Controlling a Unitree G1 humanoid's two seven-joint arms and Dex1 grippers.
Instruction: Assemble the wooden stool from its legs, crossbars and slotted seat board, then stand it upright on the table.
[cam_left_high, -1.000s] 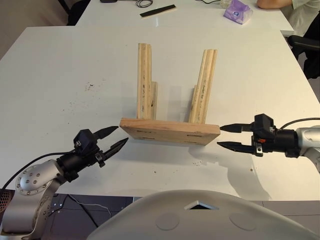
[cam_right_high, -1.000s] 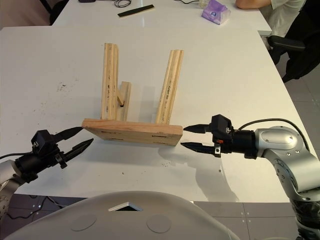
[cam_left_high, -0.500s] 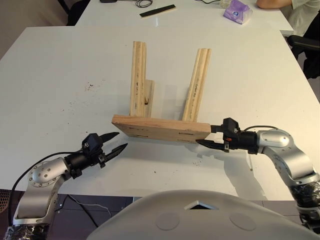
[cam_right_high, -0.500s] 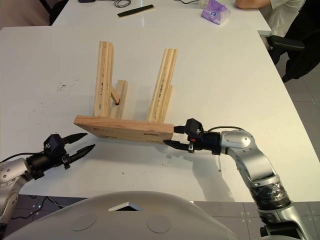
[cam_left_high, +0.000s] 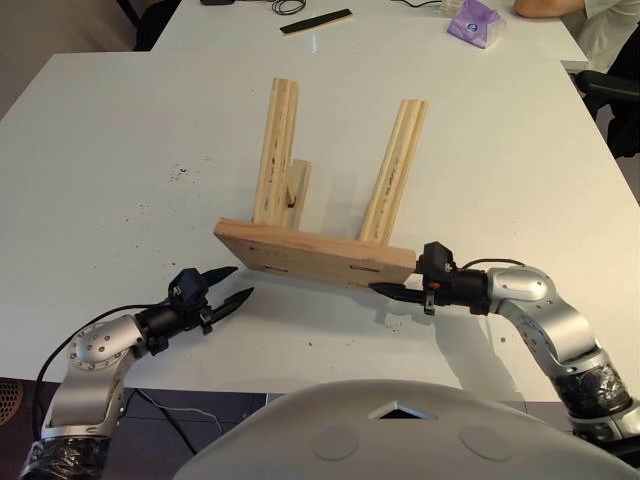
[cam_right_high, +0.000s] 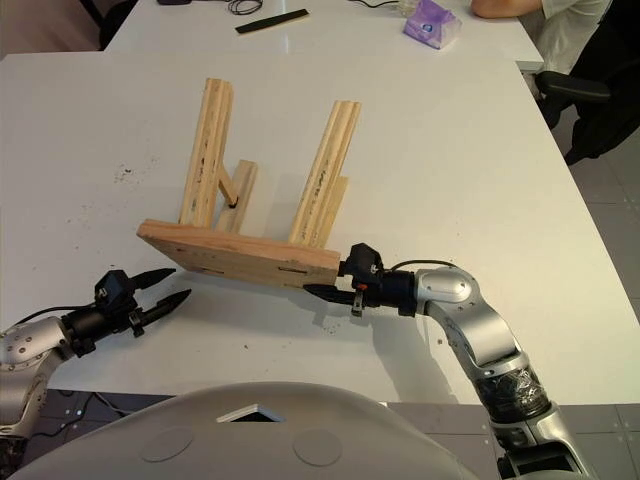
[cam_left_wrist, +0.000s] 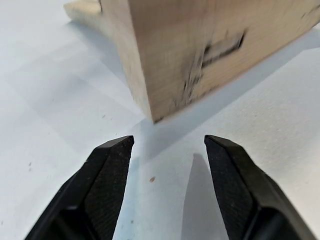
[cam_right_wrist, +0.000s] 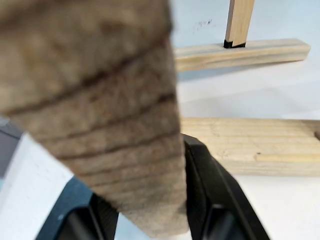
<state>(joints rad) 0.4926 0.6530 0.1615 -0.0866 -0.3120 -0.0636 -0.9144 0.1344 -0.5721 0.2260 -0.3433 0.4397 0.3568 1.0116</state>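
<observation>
At the centre of the white table we list one wooden stool, lying on its side.

- Seat board: stands on its long edge, nearest us, slotted face toward 6 o'clock. It sits askew, left end farther off than the right.
- Legs: four show, in two pairs, running from the board toward 12 o'clock. A short crossbar sits between the left two.
- Right gripper: at 3 o'clock of the board. Its fingers are clamped on the board's right end, and the wrist view shows wood filling the gap between them.
- Left gripper: at 7 o'clock of the board, near its left corner but apart from it. Its fingers are spread wide with nothing between them, low over the table.
- Dark specks: on the table at 10 o'clock of the stool.
- On the farther table at 12 o'clock we note a black strip and a purple packet.
</observation>
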